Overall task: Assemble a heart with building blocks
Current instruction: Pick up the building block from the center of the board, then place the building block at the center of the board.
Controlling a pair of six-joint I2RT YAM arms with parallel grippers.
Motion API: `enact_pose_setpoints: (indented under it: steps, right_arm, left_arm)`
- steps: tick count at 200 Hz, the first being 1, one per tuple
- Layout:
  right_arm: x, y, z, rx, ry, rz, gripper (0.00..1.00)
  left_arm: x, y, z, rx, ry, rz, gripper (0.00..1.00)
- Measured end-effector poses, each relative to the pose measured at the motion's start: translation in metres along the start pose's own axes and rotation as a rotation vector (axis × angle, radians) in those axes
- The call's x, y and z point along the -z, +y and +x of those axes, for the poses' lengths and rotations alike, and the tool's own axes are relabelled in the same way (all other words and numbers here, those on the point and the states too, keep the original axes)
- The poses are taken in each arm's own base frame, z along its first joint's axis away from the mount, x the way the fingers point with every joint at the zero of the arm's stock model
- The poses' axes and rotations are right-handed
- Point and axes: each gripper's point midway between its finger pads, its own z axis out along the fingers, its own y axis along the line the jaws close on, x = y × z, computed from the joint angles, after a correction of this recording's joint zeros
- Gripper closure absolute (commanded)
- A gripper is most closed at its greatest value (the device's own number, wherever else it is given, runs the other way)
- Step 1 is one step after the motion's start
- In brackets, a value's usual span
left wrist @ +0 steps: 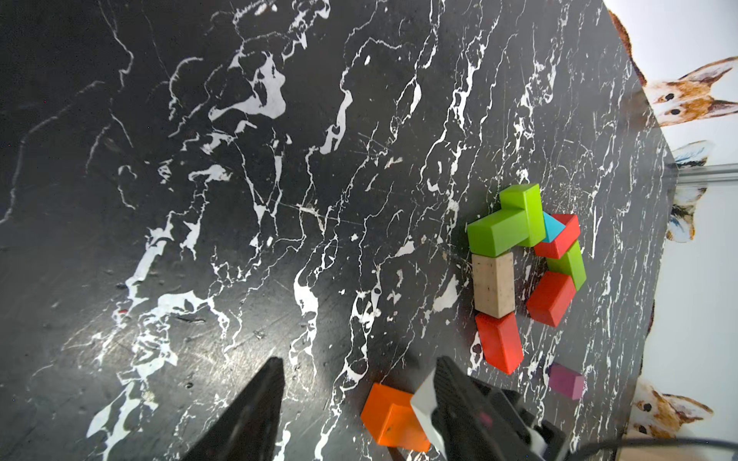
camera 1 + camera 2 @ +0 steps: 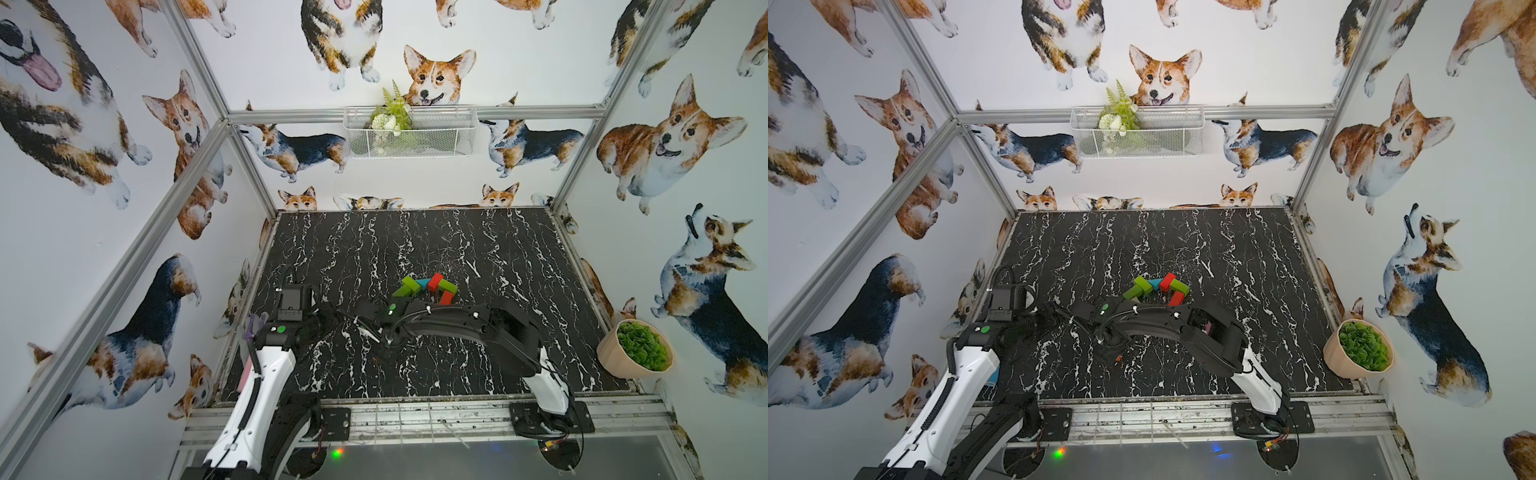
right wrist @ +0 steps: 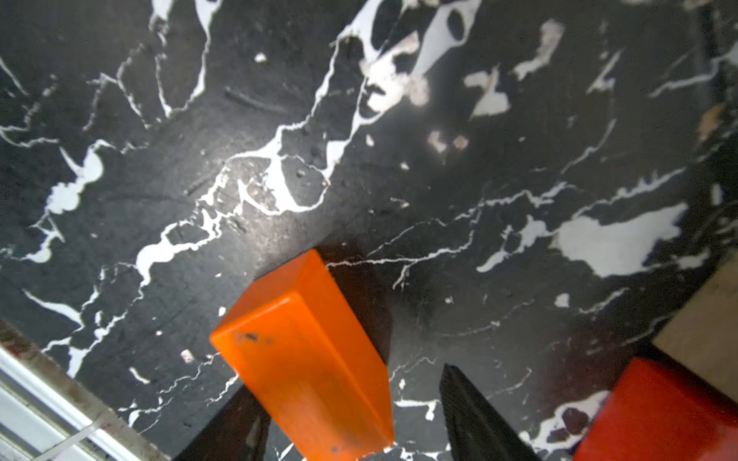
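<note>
The right hand [image 3: 347,391] is spread, with the orange bar [image 3: 307,351] lying flat on the counter [image 3: 439,179] between its fingers. A strip of bare counter shows between the bar and one finger, so nothing is pinched. The left hand [image 1: 357,363] is spread as well and empty, hovering well above the counter to the left of the right one.

Farther back on the counter lies the heart [image 2: 444,286], only partly built. Its two lobes meet at the teal triangle [image 1: 553,227], and both sides run down toward the robot but do not join. One side ends at a red bar [image 1: 499,343], and the orange bar lies near that end without touching it. The small purple cube [image 1: 566,381] sits loose by the open end, apart from both sides.

The step in hand looks like fetching the orange bar to lengthen the outline. The next move probably calls for closing squarely on the bar's long faces and lifting it clear. It then has to be set slanting inward against the red bar without nudging the blocks already laid. The cube would then be left to close the point.
</note>
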Motion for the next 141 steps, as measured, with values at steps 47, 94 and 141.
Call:
enact_pose_setpoints:
  steps: [47,94,141]
  right_arm:
    - [-0.004,0.006,0.0,-0.003,0.006,-0.021,0.9]
    - [0.034,-0.008,0.02,-0.142,-0.074,0.033,0.95]
    - [0.088,-0.086,0.112,-0.634,-0.195,0.198,0.94]
  left_arm:
    - [-0.002,0.0,0.002,-0.006,0.012,-0.001,0.39]
    - [-0.001,-0.008,-0.001,-0.053,0.03,0.021,0.47]
    - [-0.006,-0.056,0.038,-0.301,0.144,0.073,0.48]
